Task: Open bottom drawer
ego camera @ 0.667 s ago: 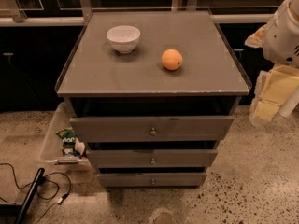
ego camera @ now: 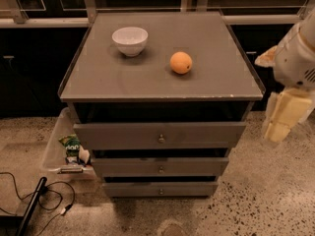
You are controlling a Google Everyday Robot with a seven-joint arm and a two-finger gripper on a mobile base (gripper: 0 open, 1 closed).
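Down near the floor, the bottom drawer [ego camera: 160, 189] is shut and not yet touched, while the end effector [ego camera: 281, 118] hangs well apart on the right, and I cannot tell if it is open.

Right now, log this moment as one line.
bottom drawer: shut | gripper: right of cabinet, not touching it

No legible text; claw [ego camera: 278, 126] far right
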